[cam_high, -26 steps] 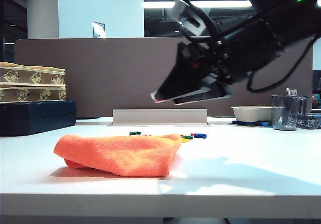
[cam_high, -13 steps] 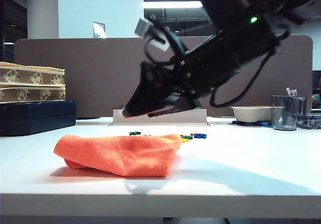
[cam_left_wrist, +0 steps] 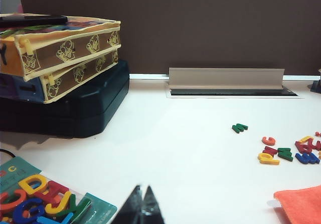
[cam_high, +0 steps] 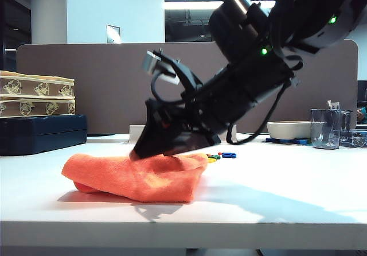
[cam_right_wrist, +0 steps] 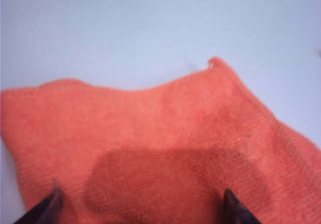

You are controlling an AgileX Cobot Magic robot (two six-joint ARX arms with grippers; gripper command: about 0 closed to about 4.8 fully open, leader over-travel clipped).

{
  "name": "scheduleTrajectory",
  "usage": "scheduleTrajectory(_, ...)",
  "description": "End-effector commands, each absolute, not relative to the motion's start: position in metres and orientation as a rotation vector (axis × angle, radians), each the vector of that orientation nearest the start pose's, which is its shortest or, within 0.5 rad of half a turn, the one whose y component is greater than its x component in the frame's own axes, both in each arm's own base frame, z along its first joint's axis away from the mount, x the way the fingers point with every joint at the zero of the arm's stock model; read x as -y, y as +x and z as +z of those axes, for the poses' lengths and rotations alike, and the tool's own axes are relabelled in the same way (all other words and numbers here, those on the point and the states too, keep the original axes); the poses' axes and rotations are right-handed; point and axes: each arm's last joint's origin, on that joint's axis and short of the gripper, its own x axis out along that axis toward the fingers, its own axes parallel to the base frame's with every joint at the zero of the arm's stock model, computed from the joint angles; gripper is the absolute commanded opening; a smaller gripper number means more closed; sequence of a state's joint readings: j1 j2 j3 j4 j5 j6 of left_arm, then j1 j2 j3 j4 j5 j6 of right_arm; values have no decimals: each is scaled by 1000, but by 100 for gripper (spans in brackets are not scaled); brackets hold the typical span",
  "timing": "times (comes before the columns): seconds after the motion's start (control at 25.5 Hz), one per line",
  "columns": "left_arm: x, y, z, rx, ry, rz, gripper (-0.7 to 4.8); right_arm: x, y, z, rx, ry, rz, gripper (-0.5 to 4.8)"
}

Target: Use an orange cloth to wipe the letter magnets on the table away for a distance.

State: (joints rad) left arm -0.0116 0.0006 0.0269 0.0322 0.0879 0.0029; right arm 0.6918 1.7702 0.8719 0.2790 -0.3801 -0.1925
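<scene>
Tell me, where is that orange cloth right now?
The orange cloth lies left of centre on the white table in the exterior view, under the open right pincer, letter magnets just behind it.

Right arm down on the cloth, exterior view.
I see the right gripper (cam_high: 150, 151) angled down, its tip at the top of the orange cloth (cam_high: 137, 178) on the white table (cam_high: 275, 198); jaw spread unreadable here. Letter magnets (cam_high: 221, 155) lie just behind the cloth's right end. Left gripper out of shot.

The right arm (cam_high: 246, 89) is glossy black, with looping black cables, green indicator lights and dark tapered jaws.
</scene>
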Motion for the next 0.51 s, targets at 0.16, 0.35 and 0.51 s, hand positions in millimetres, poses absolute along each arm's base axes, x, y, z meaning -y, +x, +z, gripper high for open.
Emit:
scheduleTrajectory(0.16,4,95,178,70,2,-105,-5,-233,263,136,-613,-279,1100,404)
scheduleTrajectory(0.35,4,95,178,70,2,-105,-5,-233,264,124,-646,-286,1092,396)
scheduleTrajectory(0.51,4,95,178,70,2,-105,-5,-234,264,124,-637,-289,1085,292)
